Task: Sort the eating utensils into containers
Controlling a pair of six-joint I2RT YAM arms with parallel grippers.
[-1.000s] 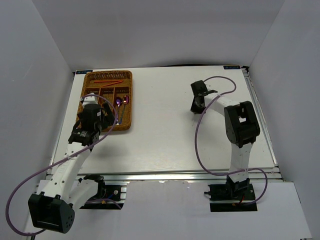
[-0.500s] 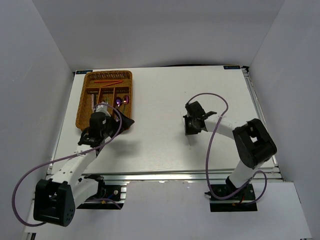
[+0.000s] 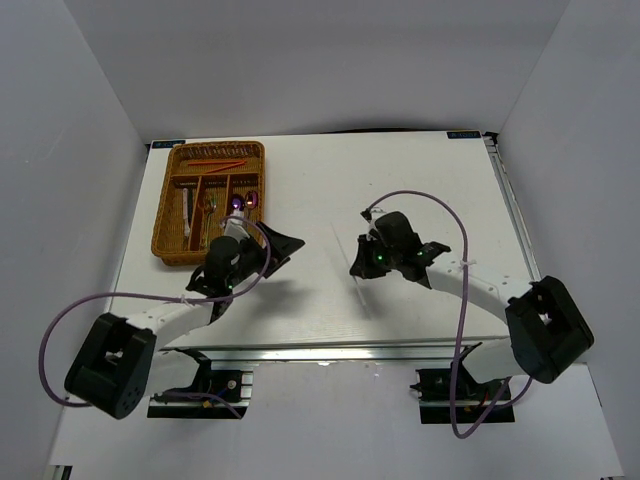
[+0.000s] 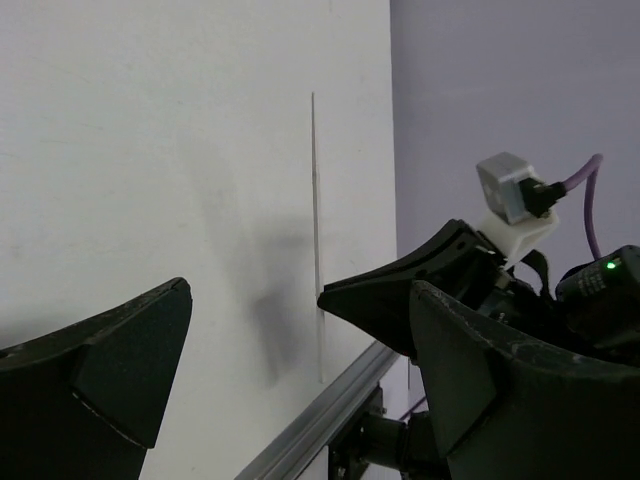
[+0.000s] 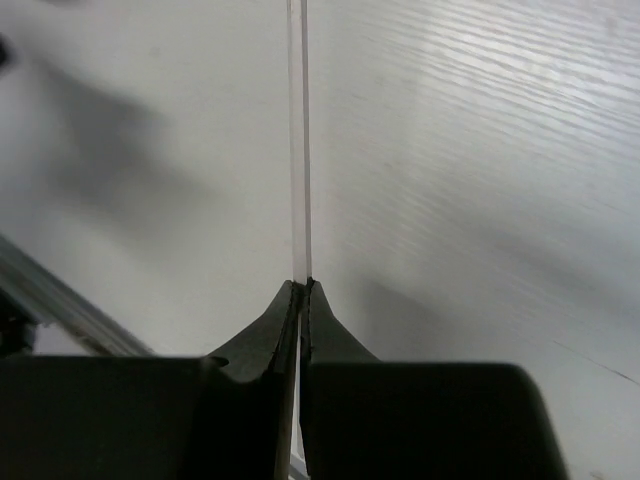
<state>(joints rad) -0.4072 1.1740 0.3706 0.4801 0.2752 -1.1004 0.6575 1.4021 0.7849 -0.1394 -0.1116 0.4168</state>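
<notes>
Right wrist view: my right pincer (image 5: 301, 285) clamps a thin white chopstick (image 5: 297, 150); left wrist view: my left pincer (image 4: 300, 300) gapes, empty. The brown woven wicker tray (image 3: 158, 235), far left, holds several utensils. I see no others on the worktop (image 3: 330, 190), so this is probably the last.

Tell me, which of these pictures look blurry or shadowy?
Top external view: even, soft light, with faint shadows on the table. Left wrist view: its dark fingers loom soft-edged up close. Right wrist view: the right end effector is a black silhouette, the white chopstick it pinches looks slightly blurred, and there is sheen on the table.
</notes>
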